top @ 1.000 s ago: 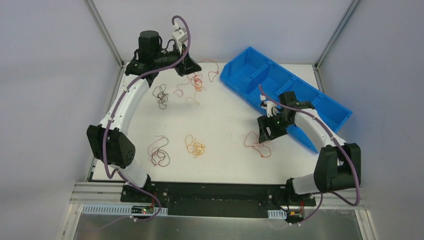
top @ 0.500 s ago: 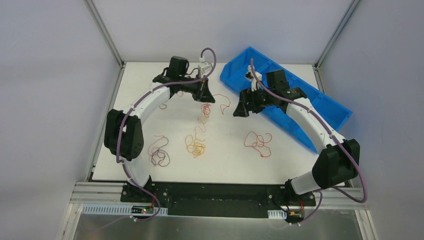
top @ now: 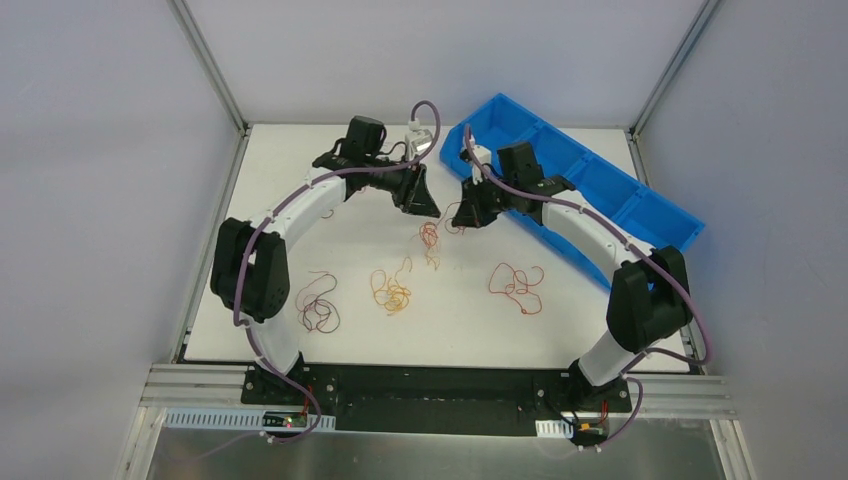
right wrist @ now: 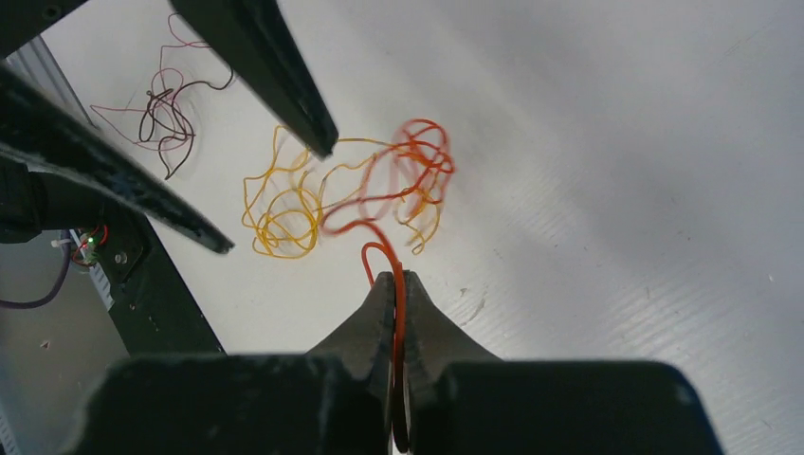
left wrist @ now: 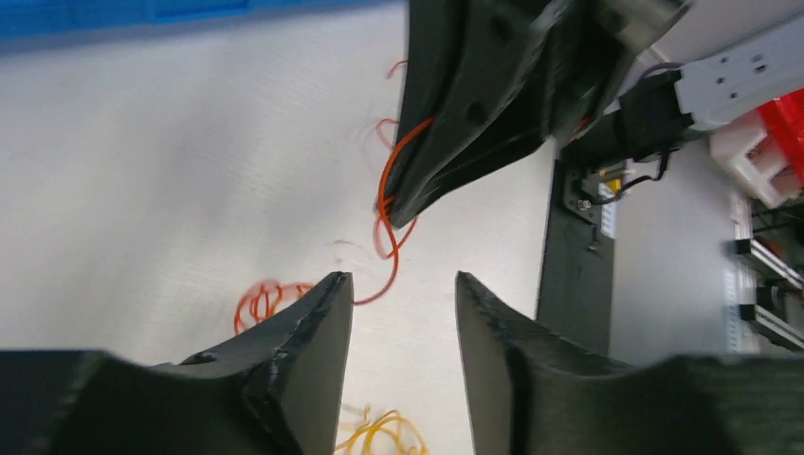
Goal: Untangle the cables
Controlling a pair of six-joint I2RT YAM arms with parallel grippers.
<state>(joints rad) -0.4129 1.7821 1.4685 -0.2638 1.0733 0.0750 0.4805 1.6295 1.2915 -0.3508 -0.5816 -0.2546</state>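
Note:
The cables lie as thin curly strands on the white table. My right gripper (right wrist: pixel 398 281) is shut on an orange-red cable (right wrist: pixel 410 180) whose tangle trails to the table between the two arms (top: pixel 430 242). My left gripper (left wrist: pixel 400 284) stands open just left of it, with nothing between its fingers. In the left wrist view the right gripper (left wrist: pixel 403 213) pinches that orange-red cable (left wrist: pixel 391 190). A yellow cable (top: pixel 390 292) partly overlaps the tangle's lower end (right wrist: pixel 280 213). A dark brown and pink bundle (top: pixel 318 305) lies front left, a red cable (top: pixel 517 285) front right.
A long blue divided bin (top: pixel 600 190) runs diagonally along the back right, right behind the right arm. Aluminium frame posts stand at the back corners. The black base rail (top: pixel 430 385) spans the near edge.
Both arms swung in to the middle back of the table. The right gripper closed on the orange-red cable. The left gripper opened and let the tangle go.

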